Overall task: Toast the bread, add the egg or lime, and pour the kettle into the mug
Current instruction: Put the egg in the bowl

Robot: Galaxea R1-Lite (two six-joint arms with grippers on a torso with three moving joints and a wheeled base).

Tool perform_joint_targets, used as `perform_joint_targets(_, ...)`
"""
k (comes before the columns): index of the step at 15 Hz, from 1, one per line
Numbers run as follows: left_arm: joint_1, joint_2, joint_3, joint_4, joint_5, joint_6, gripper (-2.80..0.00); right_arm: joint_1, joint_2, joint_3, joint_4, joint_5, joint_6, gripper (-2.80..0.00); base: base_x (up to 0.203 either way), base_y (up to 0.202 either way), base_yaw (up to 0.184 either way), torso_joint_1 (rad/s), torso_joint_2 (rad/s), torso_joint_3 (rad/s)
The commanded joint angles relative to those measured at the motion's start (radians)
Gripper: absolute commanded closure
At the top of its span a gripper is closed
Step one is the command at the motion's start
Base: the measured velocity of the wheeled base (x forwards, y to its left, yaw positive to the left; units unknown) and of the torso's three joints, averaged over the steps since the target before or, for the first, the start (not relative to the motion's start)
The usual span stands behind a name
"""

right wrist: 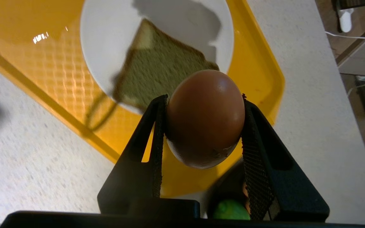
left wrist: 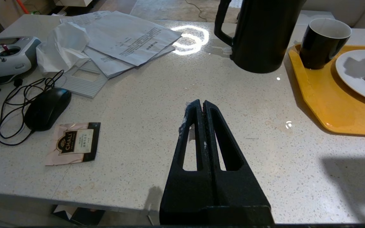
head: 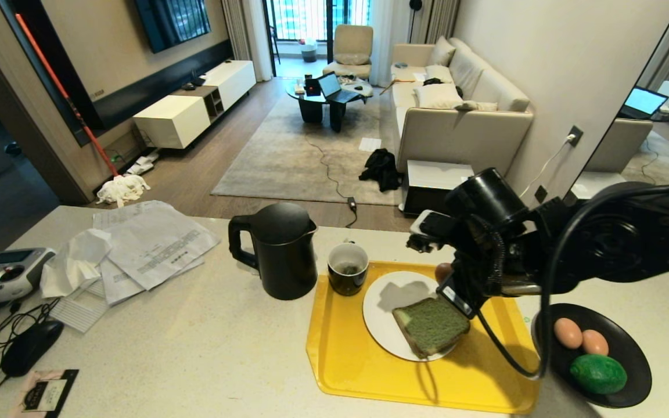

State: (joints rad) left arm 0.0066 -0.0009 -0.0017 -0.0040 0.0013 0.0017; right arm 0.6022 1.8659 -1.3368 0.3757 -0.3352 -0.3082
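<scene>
My right claw (right wrist: 203, 126) pinches the egg (right wrist: 205, 118) across its sides, w/ the bread (head: 432, 326) on the white plate (head: 384, 310) under it, probably to add it there. Left claw (left wrist: 201, 109) is pressed together, idle over the surface (left wrist: 138, 104).

Pale speckled stone countertop (head: 207, 348). Resting directly on it: black kettle (head: 279, 249) near the middle, yellow tray (head: 334, 360) just beside it, black dish (head: 630, 354) at the right edge. To the left, loose papers (head: 148, 244), crumpled tissue (head: 76, 261), grey remote controller (head: 3, 273), corded black mouse (head: 29, 347), tea sachet (left wrist: 73, 143).
</scene>
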Motion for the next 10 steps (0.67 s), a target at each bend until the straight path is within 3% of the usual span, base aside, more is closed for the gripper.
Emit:
perform_joint_targets(1,0.0,-0.001,0.0,-0.001,0.0,0.0,0.0,0.013,0.156,-0.091,0.005,0.025,0.043,0.0,0.0,0.0,0.0,0.0,0.0,0.0)
perform_joint_targets(4,0.0,-0.001,0.0,-0.001,0.0,0.0,0.0,0.014,0.264,-0.182,0.006,0.083,0.084,0.0,0.0,0.0,0.0,0.0,0.0,0.0)
perform_joint_targets(10,0.0,-0.001,0.0,-0.001,0.0,0.0,0.0,0.011,0.431,-0.357,0.005,0.085,0.113,0.0,0.0,0.0,0.0,0.0,0.0,0.0)
